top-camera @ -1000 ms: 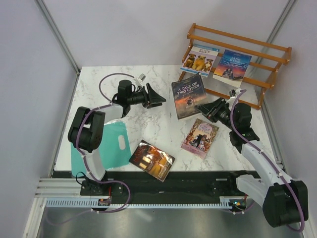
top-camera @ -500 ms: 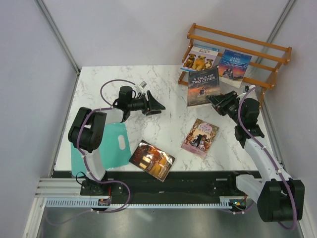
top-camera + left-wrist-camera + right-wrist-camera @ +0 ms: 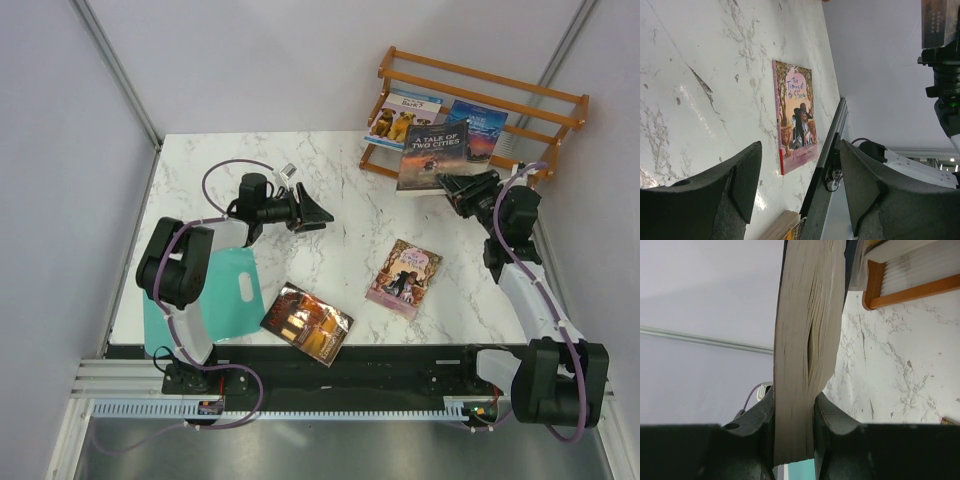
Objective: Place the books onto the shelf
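My right gripper (image 3: 456, 186) is shut on the lower edge of the dark "A Tale of Two Cities" book (image 3: 432, 155), held off the table just in front of the shelf (image 3: 500, 77). In the right wrist view its page block (image 3: 807, 340) is pinched between the jaws of that gripper (image 3: 794, 425). The dogs book (image 3: 403, 118) and "Jane Eyre" (image 3: 482, 128) lean on the shelf. The pink-purple book (image 3: 404, 278) and the dark red-brown book (image 3: 307, 322) lie flat on the table. My left gripper (image 3: 318, 213) hovers open over mid-table, facing the pink-purple book (image 3: 795, 115).
A teal flat sheet (image 3: 225, 290) with a handle hole lies at the near left, partly over the table's edge. The shelf's orange rail (image 3: 910, 290) and white book pages show close to the held book. Grey walls close in the table's left, back and right.
My right arm has lifted "A Tale of Two Cities" off the table and carried it back and right, up to the shelf front. The left gripper shifted only slightly.
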`<state>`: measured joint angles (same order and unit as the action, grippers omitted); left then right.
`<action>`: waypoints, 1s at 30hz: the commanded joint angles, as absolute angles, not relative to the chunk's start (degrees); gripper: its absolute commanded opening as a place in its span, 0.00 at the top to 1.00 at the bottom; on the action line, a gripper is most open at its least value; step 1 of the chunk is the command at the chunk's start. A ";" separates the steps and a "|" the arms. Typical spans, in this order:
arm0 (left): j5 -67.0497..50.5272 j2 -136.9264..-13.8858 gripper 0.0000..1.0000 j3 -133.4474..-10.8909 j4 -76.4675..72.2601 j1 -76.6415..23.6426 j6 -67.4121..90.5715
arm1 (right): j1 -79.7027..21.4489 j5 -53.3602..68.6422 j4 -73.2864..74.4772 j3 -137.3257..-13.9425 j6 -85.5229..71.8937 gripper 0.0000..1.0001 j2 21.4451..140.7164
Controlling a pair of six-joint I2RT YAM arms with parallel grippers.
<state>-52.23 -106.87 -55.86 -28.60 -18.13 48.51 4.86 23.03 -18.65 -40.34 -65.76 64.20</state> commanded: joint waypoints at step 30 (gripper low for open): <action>-53.44 -102.48 0.30 -52.21 -30.32 -18.11 46.23 | 17.05 25.66 -43.59 -52.73 -75.93 1.00 81.21</action>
